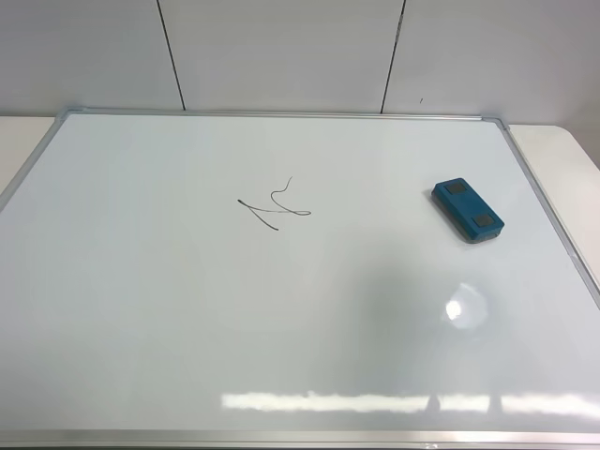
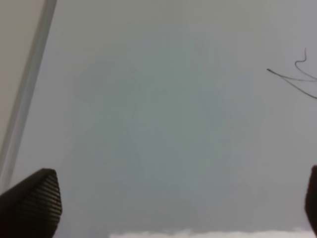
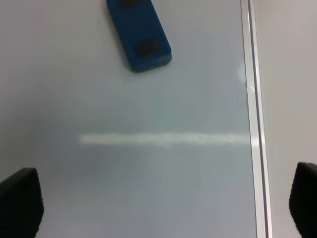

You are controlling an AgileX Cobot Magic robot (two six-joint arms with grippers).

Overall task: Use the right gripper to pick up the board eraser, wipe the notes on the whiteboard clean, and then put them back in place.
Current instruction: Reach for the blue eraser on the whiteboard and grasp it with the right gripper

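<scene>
The whiteboard point(image 1: 187, 328) lies flat and fills most of the exterior high view. The notes point(image 1: 275, 206) are a small black scribble left of the board's middle; they also show in the left wrist view point(image 2: 297, 77). The teal board eraser point(image 1: 467, 210) lies on the board's right side, and shows in the right wrist view point(image 3: 138, 32). No arm shows in the exterior high view. My right gripper point(image 3: 163, 208) is open and empty above the board, apart from the eraser, near the board's right frame point(image 3: 255, 124). My left gripper point(image 2: 173, 203) is open and empty over bare board.
A pale table point(image 1: 562, 159) shows beyond the board's right and left frame edges. A white panelled wall point(image 1: 281, 47) stands behind the board. Light glare point(image 1: 464, 305) lies on the board's lower right.
</scene>
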